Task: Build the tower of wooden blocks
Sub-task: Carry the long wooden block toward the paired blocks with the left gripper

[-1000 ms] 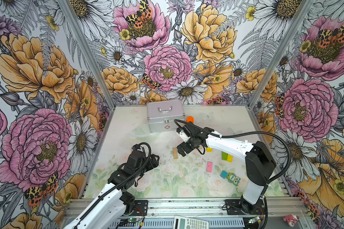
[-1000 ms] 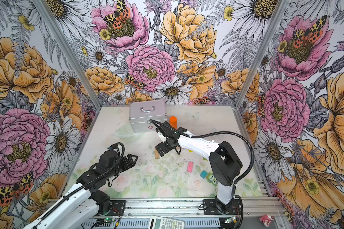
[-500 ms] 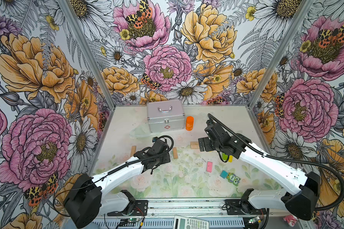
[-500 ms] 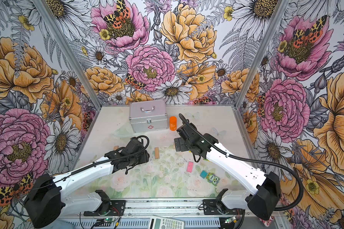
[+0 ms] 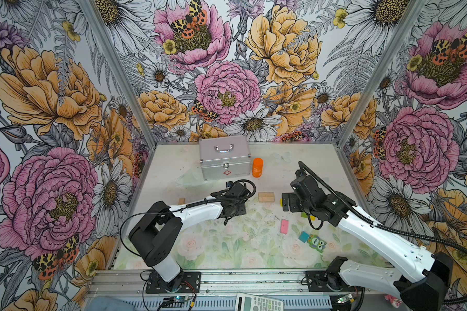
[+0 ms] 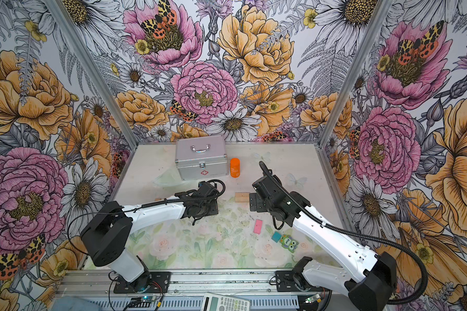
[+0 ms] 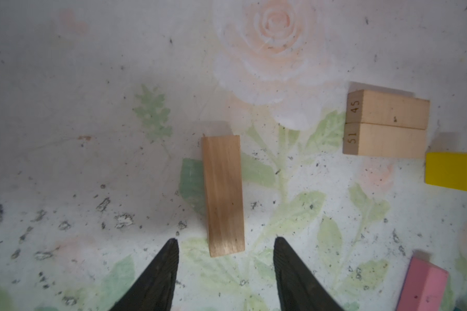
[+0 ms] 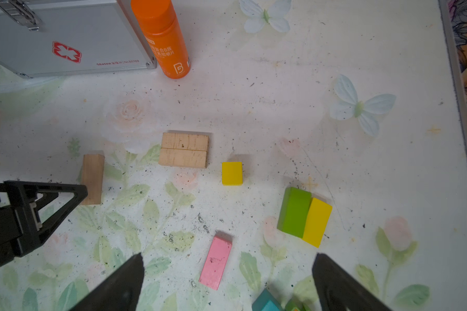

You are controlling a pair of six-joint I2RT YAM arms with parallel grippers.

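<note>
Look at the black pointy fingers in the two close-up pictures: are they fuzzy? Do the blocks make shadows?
Left wrist view: the fingers of the left gripper look soft, yet the numbers on the two tan blocks read sharp. Right wrist view: the right gripper is soft-edged too, and the yellow cube throws a short, faint shadow. Both top views: soft, even light.

We see walls (image 5: 227, 88) papered with huge pink and orange flowers, joined by metal corner posts (image 5: 118, 72), enclosing a pale rose-printed tabletop (image 5: 221, 250).
</note>
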